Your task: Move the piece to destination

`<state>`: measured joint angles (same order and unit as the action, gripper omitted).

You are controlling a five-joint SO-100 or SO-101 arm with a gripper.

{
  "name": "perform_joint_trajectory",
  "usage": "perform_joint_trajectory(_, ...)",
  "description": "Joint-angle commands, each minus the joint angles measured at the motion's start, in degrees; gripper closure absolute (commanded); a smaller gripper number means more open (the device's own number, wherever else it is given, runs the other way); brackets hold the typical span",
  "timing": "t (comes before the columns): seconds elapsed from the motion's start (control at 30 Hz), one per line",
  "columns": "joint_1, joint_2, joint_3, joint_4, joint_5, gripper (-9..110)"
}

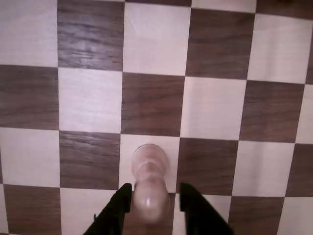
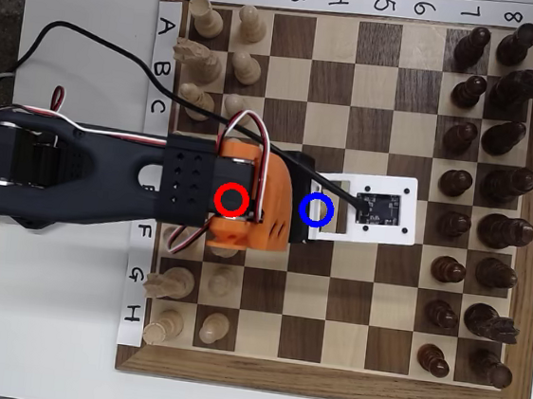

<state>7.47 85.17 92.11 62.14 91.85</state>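
In the wrist view the piece, a pale pawn (image 1: 149,183), stands upright on a light square. My gripper (image 1: 154,193) straddles its round head with black fingers (image 1: 120,205) on either side. A narrow gap shows between the head and the right finger, so the jaws stand slightly open. In the overhead view the arm (image 2: 106,183) reaches across row E, and its orange wrist (image 2: 247,207) and white camera mount (image 2: 370,210) hide the gripper and pawn. The blue ring (image 2: 316,209) and the red ring (image 2: 232,200) lie over the arm, hiding their squares.
Other pale pawns (image 2: 247,64) and taller pale pieces (image 2: 208,14) stand in columns 1 and 2 on the left of the overhead view. Dark pieces (image 2: 459,186) fill columns 7 and 8 on the right. A black cable (image 2: 147,68) crosses the board's upper left.
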Motion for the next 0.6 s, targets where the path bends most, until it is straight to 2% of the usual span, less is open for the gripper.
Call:
perform_joint_trajectory(0.0, 0.3, 0.4, -2.3, -0.8, -1.0, 86)
perform_joint_trajectory(0.17, 0.8, 0.0, -2.4, -0.4, -2.5, 84)
perform_joint_trajectory(0.33, 1.4, 2.0, -1.9, -0.3, -5.5, 70)
perform_joint_trajectory(0.57, 0.6, 12.2, 3.3, 0.8, -9.0, 69)
